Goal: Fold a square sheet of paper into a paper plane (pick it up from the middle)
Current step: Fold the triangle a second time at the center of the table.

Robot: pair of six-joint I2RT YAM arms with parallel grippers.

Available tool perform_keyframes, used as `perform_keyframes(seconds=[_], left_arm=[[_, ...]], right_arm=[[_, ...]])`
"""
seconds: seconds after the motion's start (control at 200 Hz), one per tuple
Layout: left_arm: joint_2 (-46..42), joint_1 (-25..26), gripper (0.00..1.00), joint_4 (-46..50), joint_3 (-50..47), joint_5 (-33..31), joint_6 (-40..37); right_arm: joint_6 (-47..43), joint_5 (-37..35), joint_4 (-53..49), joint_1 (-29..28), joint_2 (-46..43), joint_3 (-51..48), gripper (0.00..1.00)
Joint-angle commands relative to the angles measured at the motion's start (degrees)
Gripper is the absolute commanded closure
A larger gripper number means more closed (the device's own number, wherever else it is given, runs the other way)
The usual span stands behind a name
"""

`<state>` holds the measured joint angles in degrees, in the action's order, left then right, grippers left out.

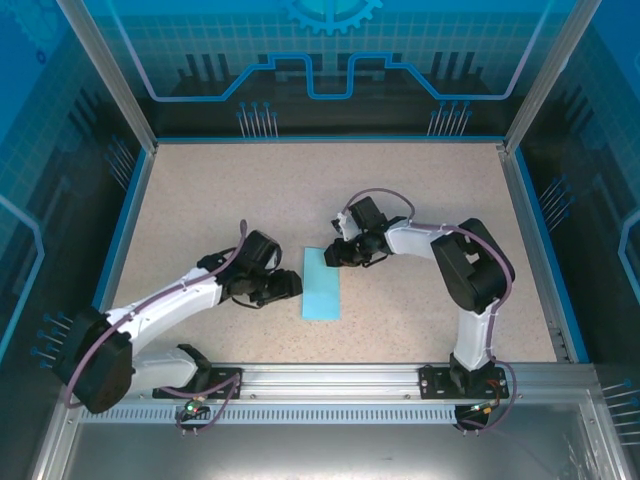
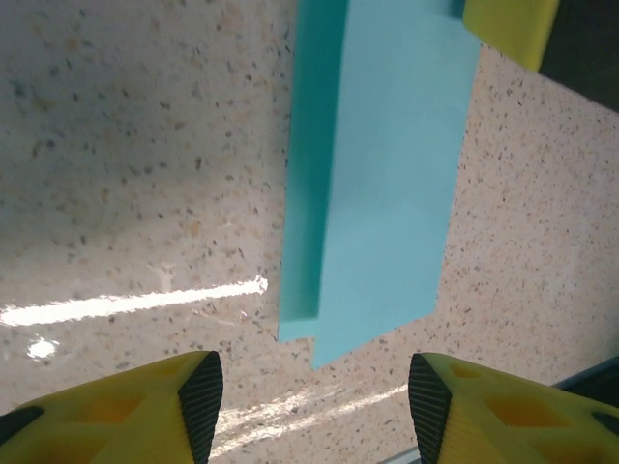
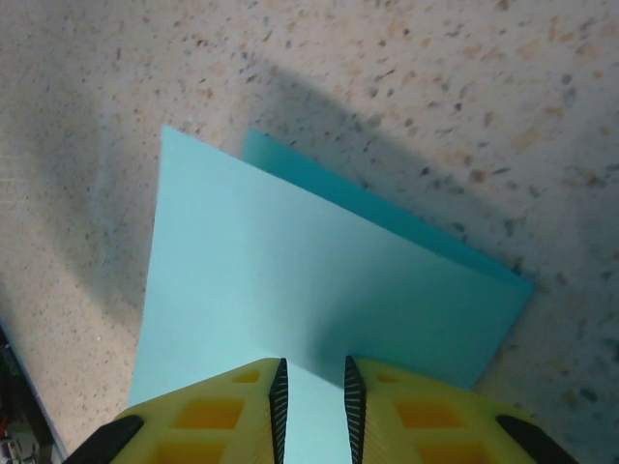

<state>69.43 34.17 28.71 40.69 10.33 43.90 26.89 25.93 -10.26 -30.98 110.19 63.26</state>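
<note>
Left jaws stand released; right jaws hang narrowly parted over one folded square sheet of paper (image 1: pixel 322 283).

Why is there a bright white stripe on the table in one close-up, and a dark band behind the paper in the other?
Left wrist view: lamp glare streaks the glossy table beside the folded blue paper. Right wrist view: a soft, blurry shadow crosses the table beyond the paper. Top view: even light, no glare.
</note>
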Motion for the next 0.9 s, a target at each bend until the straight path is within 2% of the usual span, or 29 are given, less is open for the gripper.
perform_keyframes(seconds=[0.0,0.25,0.725,0.895], left_arm=[[-2.19,2.21,0.44,-4.18,-2.1,0.46,5.28],[-1.4,4.29,0.44,-11.59,-8.08,0.61,9.27],[3.24,6.98,0.44,-19.37,-10.19,0.56,12.36],[4.69,7.85,0.49,-21.61,-9.84,0.75,13.32]], right_arm=[[-1.33,-0.05,-0.49,0.84,1.64,2.01,0.75],[-1.6,-0.63,-0.73,0.92,2.87,1.62,0.76],[-1.49,0.06,0.31,1.54,2.22,-0.07,0.76],[-1.51,0.16,0.76,1.84,2.47,-0.54,0.76]])
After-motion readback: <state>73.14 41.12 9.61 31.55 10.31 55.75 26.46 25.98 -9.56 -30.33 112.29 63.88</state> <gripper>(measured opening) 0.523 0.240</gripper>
